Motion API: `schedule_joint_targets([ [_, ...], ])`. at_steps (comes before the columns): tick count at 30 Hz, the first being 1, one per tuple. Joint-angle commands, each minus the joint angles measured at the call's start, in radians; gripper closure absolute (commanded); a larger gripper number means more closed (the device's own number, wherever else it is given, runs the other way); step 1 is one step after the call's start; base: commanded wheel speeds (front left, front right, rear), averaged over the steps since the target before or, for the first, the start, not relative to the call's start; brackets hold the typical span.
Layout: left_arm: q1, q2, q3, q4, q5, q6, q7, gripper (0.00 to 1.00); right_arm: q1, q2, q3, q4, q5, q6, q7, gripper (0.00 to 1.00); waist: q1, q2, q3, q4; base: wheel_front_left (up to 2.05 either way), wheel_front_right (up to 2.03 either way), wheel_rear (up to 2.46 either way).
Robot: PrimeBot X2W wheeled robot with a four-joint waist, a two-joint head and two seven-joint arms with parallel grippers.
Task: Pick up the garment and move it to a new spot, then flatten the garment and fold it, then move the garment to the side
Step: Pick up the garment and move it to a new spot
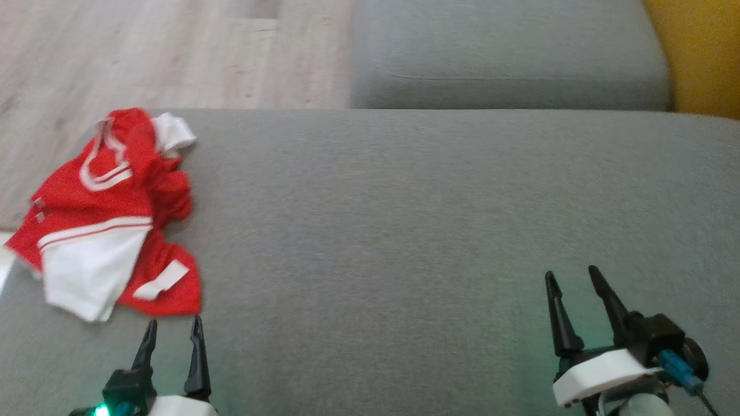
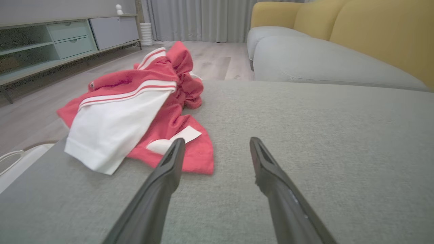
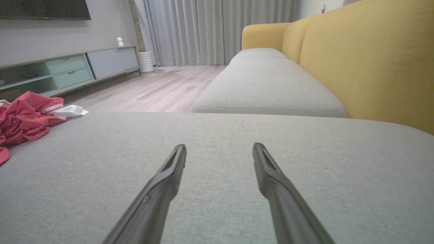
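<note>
The garment (image 1: 110,214) is red and white and lies in a crumpled heap at the far left of the big grey cushion (image 1: 433,219). It sits right by the cushion's left edge and reaches up to the far left corner. Its left side looks to hang a little over that edge. A white flap lies on top toward the near side, and a small white tag shows on the red hem. The left gripper (image 1: 174,320) is just on the near side of that hem with its two dark fingers spread apart and nothing between them. One fingertip is very close to the red cloth, and I cannot tell if it touches. To the right of the garment the cushion is flat and wide, all the way to its right edge. The right gripper (image 1: 571,271) is low over that part, near the right side and well apart from the garment. Its fingers are spread too and hold nothing. Past the far edge on the left is the pale wood floor (image 1: 144,52). On the right is a second grey seat (image 1: 509,52), with a yellow sofa back (image 1: 705,52) beside it.
</note>
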Motion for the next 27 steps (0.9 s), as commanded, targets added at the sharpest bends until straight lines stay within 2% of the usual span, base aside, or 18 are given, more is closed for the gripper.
schedule_joint_targets([
  [1,-0.032,0.007,0.036,-0.025,0.007,0.004,-0.012,0.0,-0.016,0.001,0.028,-0.033,0.007,0.008,-0.011,0.0,0.0,0.0,-0.004,0.066,0.0,0.0,0.0],
  [6,-0.018,0.01,0.051,-0.025,0.004,0.004,-0.012,0.0,-0.031,0.009,0.06,-0.024,0.011,0.008,-0.011,0.0,0.0,0.0,-0.004,0.152,0.0,0.0,0.0],
  [11,-0.005,0.011,0.068,-0.03,-0.001,0.005,-0.012,0.0,-0.044,0.013,0.074,-0.018,0.013,0.008,-0.011,0.0,0.0,0.0,-0.001,0.19,0.0,0.0,0.0],
  [17,-0.004,0.011,0.089,-0.046,-0.01,0.004,-0.012,0.0,-0.046,0.013,0.082,-0.019,0.011,0.008,-0.011,0.0,0.0,0.0,0.012,0.179,0.0,0.0,0.0],
  [22,-0.06,0.019,0.105,-0.089,-0.035,-0.012,-0.01,0.0,-0.062,-0.002,0.086,-0.03,0.007,0.008,-0.011,0.0,0.0,0.0,0.067,0.145,0.0,0.0,0.0],
  [27,-0.193,0.069,0.115,-0.156,-0.066,-0.035,0.085,0.0,-0.1,-0.03,0.096,-0.043,0.004,0.008,-0.011,0.0,0.0,0.0,0.157,0.111,0.0,0.0,0.0],
])
